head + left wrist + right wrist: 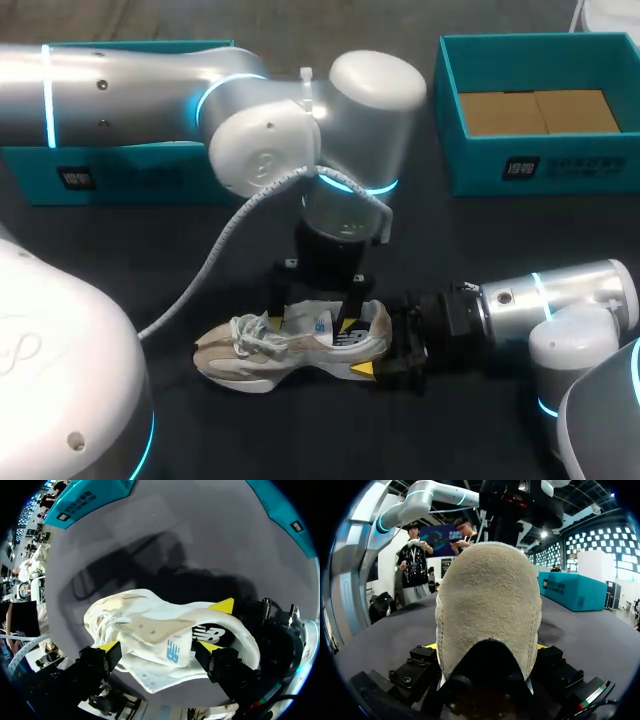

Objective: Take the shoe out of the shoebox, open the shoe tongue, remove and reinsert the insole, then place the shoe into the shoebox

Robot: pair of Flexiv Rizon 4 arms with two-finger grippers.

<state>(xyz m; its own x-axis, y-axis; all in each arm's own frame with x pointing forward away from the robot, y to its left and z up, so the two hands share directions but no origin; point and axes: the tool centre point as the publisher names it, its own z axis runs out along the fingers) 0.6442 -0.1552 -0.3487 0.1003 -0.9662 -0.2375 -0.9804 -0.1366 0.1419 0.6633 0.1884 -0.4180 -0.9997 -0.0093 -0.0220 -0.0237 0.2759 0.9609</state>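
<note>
A beige and white shoe [290,350] lies on the dark table, toe toward my left side, laces loose. My right gripper [395,350] comes in low from the right and is shut on the heel; in the right wrist view the suede heel [490,595] fills the space between the fingers of that gripper [486,646]. My left gripper [312,322] hangs straight above the shoe's opening and is open. In the left wrist view its yellow tips straddle the shoe [150,615] and the raised white tongue [172,652], which carries a blue logo. The dark insole [212,632] shows inside the heel.
An open teal shoebox [540,160] with brown cardboard inside stands at the back right. A second teal box [120,175] sits at the back left, partly behind my left arm. A white cable [215,260] hangs from the left arm toward the table.
</note>
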